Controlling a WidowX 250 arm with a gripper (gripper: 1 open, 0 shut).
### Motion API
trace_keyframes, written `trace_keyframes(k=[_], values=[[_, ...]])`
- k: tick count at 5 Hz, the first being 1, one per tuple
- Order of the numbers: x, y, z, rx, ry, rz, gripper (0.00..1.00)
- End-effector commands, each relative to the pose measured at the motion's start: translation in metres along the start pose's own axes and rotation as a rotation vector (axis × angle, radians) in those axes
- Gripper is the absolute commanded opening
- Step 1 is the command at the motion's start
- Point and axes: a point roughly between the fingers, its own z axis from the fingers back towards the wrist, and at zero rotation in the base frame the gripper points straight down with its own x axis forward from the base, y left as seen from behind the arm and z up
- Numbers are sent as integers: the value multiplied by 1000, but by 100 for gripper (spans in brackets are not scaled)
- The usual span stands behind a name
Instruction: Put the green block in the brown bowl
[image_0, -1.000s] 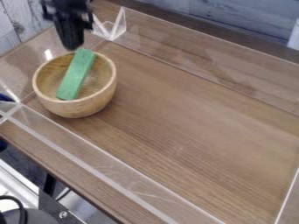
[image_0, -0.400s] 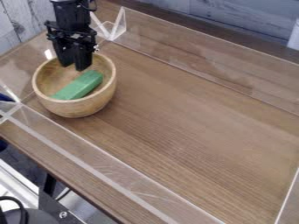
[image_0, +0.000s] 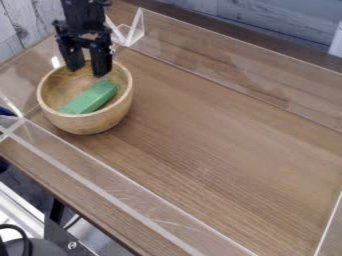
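The green block (image_0: 94, 97) lies flat inside the brown bowl (image_0: 70, 121), which stands at the left of the wooden table. My gripper (image_0: 82, 60) hangs just above the bowl's far rim, pointing straight down. Its dark fingers (image_0: 100, 57) are spread open with nothing between them. The block rests apart from the fingers, below and slightly in front of them.
A clear acrylic wall (image_0: 227, 65) runs along the back of the wooden tabletop (image_0: 227, 150), and another clear strip (image_0: 94, 185) borders the front edge. A clear acrylic piece (image_0: 128, 30) stands behind the gripper.
The green block, already let go, went from leaning on the bowl's rim to lying flat in the bowl. The fingers opened wide and the hand lifted a little.
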Motion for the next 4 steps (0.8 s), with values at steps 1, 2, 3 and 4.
trace_keyframes(k=[1,2,3,4], values=[[10,-8,59,46,-136,-23,100],[15,-23,94,59,-174,-45,100],[15,-16,82,59,-157,-40,100],[17,-10,70,60,-138,-36,100]])
